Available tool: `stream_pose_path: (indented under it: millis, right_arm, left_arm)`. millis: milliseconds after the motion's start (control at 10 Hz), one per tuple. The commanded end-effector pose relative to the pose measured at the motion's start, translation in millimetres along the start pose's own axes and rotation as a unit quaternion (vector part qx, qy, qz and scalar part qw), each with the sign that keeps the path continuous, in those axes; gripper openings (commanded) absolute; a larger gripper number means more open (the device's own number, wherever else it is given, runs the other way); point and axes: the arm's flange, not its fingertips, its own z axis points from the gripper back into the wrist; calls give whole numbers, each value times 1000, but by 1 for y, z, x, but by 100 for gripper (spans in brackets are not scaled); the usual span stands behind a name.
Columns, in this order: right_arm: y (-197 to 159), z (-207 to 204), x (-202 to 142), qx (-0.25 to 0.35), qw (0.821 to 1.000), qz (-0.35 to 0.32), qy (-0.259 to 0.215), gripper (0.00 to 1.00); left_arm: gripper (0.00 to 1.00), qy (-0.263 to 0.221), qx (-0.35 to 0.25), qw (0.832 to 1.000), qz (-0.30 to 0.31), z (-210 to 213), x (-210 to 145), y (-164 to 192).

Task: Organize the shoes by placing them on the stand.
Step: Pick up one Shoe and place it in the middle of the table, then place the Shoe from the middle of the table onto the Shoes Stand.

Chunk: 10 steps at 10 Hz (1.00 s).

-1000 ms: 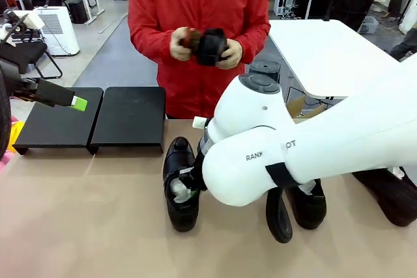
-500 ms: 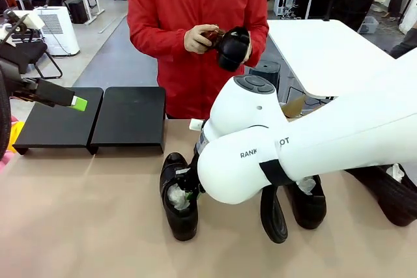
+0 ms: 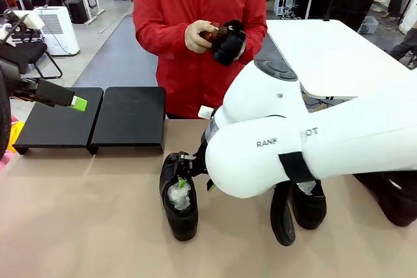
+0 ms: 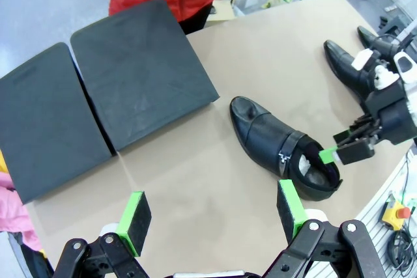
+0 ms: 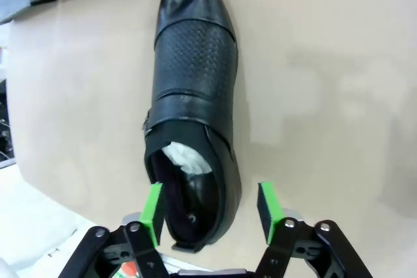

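A glossy black shoe [image 3: 179,201] stuffed with white paper lies flat on the tan table, toe toward the person. My right gripper [image 5: 210,205] hangs open just above its heel, one green pad over the heel opening and the other outside the shoe's [image 5: 192,96] wall. The left wrist view shows the same shoe [image 4: 280,144] with the right gripper [image 4: 345,154] at its heel. The stand [image 3: 130,118], two black platforms side by side, is bare at the far left. My left gripper [image 4: 212,209] is open and empty, hovering over the table near the stand [image 4: 143,76].
More black shoes [image 3: 306,203] lie at the right, partly hidden under my right arm, one [image 3: 397,196] near the right edge. A person in red stands across the table, hands [image 3: 195,36] holding a small dark object. A white table [image 3: 326,50] stands behind.
My right gripper has opened and let go of the shoe's heel. The shoe now rests on the table, shifted slightly left. The right arm has risen a little; the left arm has not moved.
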Motion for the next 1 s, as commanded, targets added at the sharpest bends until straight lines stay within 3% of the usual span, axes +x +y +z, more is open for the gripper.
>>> stream_pose_path:
  millis: [0, 100, 900]
  right_arm:
    - [-14, 36, -18, 16, 999, 36, -20, 100]
    - [0, 0, 0, 0, 1000, 0, 0, 100]
    - [0, 0, 0, 0, 1000, 0, 0, 100]
  left_arm:
    - [100, 2, -2, 1000, -7, 1, -1, 2]
    - [100, 2, -2, 1000, -7, 1, -1, 2]
    - [100, 2, -2, 1000, -7, 1, -1, 2]
